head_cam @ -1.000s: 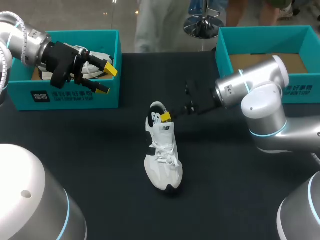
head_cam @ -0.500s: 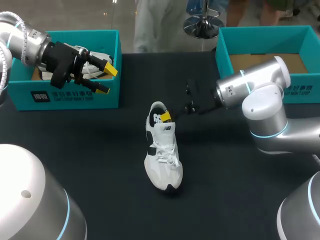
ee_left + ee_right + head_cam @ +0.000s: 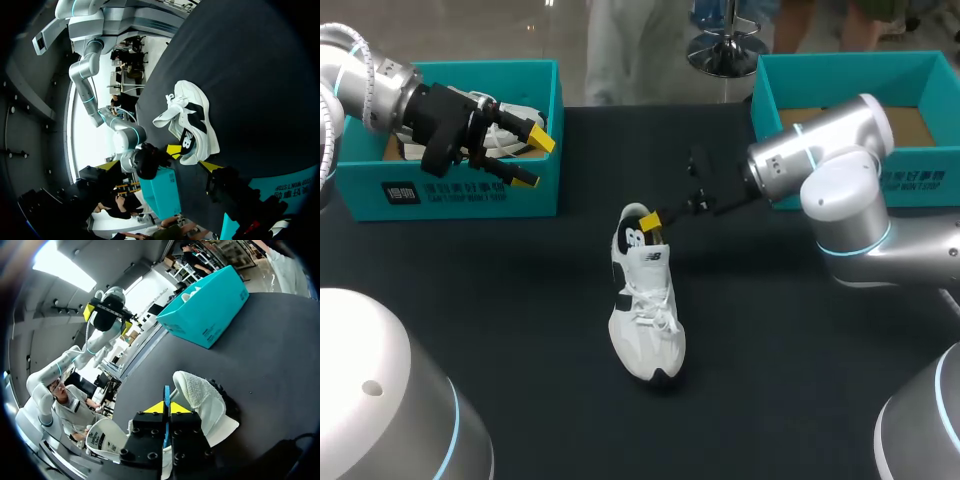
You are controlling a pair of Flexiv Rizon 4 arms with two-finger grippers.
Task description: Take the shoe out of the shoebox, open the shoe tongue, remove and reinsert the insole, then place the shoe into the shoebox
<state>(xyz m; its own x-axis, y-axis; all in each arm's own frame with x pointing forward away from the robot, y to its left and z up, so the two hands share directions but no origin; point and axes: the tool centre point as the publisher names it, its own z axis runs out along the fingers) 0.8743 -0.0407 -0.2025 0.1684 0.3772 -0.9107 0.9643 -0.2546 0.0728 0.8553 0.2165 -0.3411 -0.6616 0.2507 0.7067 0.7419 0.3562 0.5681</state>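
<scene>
A white shoe [image 3: 645,295] with black side patches stands upright mid-table, toe toward me; it also shows in the left wrist view [image 3: 192,125]. My right gripper [image 3: 648,221] sits at its heel opening. In the right wrist view this gripper [image 3: 165,407] is shut on the thin blue edge of the insole [image 3: 166,392], which stands up between its yellow tips beside the heel collar [image 3: 200,395]. My left gripper [image 3: 533,160] hangs open over the left teal shoebox [image 3: 450,185], holding nothing.
A second teal shoebox [image 3: 850,75] with a bare cardboard floor stands at the back right, behind my right arm. White material lies inside the left box [image 3: 515,120]. The black tabletop [image 3: 520,330] surrounds the shoe.
My right gripper has risen slightly at the shoe's heel opening and its arm has tilted up. The left arm and the shoe have not moved.
</scene>
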